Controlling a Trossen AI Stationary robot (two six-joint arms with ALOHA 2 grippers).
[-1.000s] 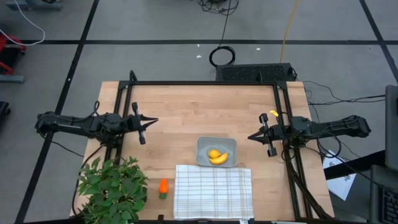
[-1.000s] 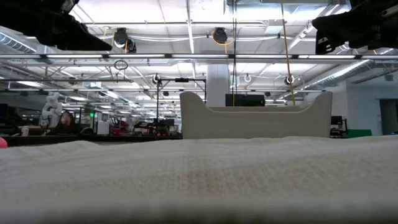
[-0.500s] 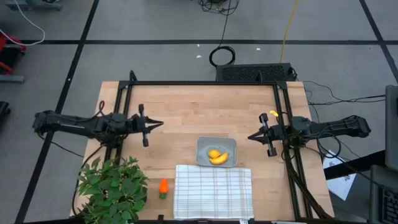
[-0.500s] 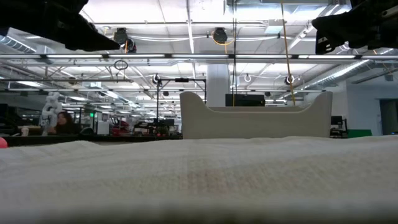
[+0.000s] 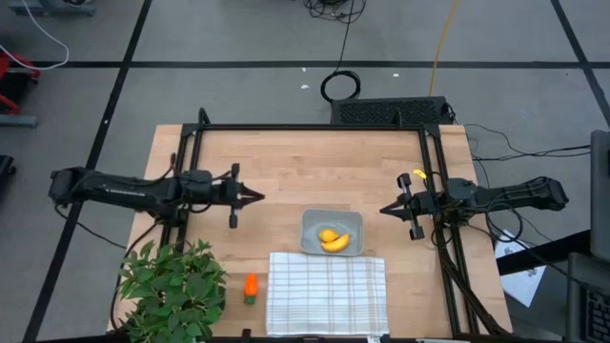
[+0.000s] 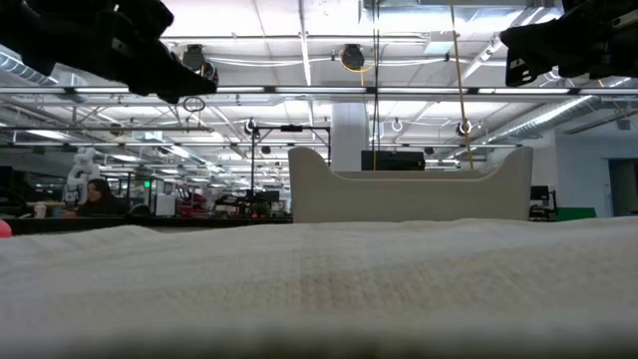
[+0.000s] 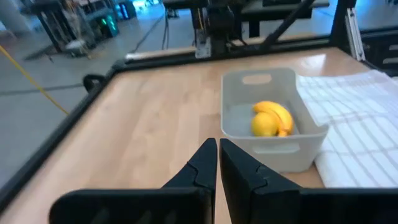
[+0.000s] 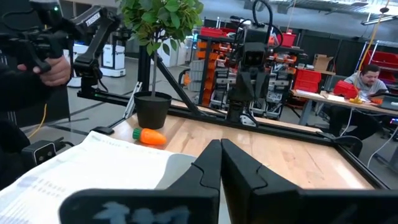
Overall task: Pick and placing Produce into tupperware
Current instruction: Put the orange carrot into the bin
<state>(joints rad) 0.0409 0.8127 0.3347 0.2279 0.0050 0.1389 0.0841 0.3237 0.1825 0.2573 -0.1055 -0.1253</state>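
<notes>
The tupperware (image 5: 332, 232) sits on the wooden desk (image 5: 286, 162) just above the white checked cloth (image 5: 327, 292), holding the banana (image 7: 279, 114) and the lemon (image 7: 263, 124) side by side. The carrot (image 5: 250, 287) lies on the desk between the cloth and the potted plant (image 5: 172, 288). The left end effector (image 5: 250, 197), fingers pressed together, hovers left of the tupperware. The right end effector (image 5: 386, 210), also pressed together, waits at the desk's right side.
</notes>
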